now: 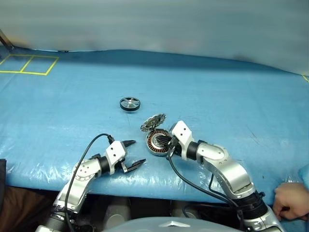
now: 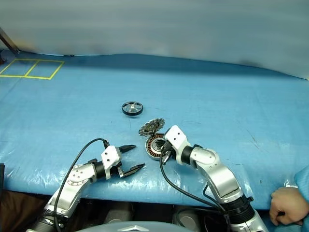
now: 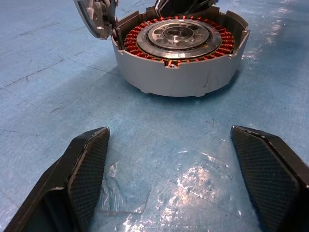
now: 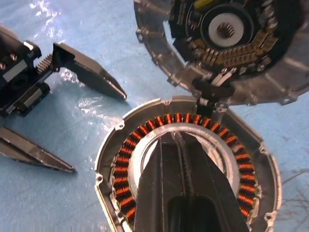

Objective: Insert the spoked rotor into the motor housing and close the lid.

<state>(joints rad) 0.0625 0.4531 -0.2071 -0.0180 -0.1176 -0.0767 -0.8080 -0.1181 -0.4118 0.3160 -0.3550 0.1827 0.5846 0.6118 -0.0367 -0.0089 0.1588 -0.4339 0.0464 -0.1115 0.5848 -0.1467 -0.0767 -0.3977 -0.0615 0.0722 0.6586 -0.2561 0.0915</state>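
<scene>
The spoked rotor, a black-rimmed wheel with silver spokes, lies flat on the blue sheet, farther back than the motor housing. The housing is a silver cup with copper windings. Its ribbed lid stands open on the hinge at the far rim. My right gripper is shut and empty, its tips over the housing's centre ring. My left gripper stands open and empty, close to the left of the housing, with its fingers just above the sheet.
A blue plastic sheet covers the table. Its front edge runs just below my arms. Yellow tape squares mark the far left corner. A person's hand rests at the near right edge.
</scene>
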